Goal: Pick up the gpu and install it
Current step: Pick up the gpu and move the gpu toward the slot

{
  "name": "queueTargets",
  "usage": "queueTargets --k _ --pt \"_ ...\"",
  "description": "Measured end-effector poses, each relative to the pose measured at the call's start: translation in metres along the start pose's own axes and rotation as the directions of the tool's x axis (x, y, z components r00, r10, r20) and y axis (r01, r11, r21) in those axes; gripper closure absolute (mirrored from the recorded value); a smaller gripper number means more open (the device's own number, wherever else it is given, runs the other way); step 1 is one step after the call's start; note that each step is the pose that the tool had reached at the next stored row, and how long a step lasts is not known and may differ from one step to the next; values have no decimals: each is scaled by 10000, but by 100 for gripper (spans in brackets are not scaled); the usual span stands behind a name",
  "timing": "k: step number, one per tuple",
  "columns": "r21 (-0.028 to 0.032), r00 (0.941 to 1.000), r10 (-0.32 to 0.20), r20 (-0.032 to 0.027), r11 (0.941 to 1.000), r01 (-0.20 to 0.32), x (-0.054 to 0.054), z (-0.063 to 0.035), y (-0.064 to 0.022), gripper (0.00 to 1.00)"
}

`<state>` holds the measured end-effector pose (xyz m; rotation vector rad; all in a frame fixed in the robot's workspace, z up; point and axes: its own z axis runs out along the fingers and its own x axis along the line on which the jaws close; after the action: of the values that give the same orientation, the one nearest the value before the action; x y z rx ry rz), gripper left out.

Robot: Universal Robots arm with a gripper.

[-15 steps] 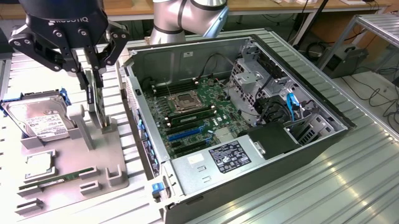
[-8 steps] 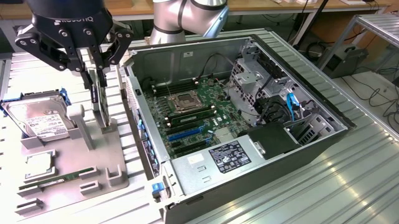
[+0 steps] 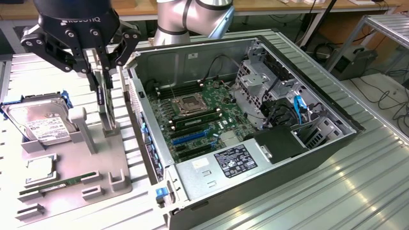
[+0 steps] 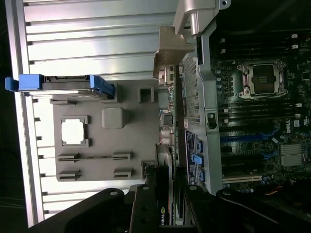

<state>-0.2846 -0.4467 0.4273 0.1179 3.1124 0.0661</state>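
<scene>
Aluminium ribbed desk (image 3: pixel 357 191) carries everything. Open computer case (image 3: pixel 185 57), motherboard exposed, spans centre to 3 o'clock in exterior view. Grey holder (image 3: pixel 96 167) at 8 o'clock, hard drive (image 3: pixel 38 124) at 9 o'clock. End effector (image 3: pixel 102 72) at 11 o'clock, clamped on gpu (image 3: pixel 105 108). Gpu upright, edge-on, lower end at holder, just beside case.

black pincer (image 3: pixel 104 72), silver-grey jointed arm (image 3: pixel 182 21)
</scene>
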Motion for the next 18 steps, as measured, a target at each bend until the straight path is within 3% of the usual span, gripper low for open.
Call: queueTargets --k 18 --pt "0 10000 0 0 10000 0 -147 4 11 74"
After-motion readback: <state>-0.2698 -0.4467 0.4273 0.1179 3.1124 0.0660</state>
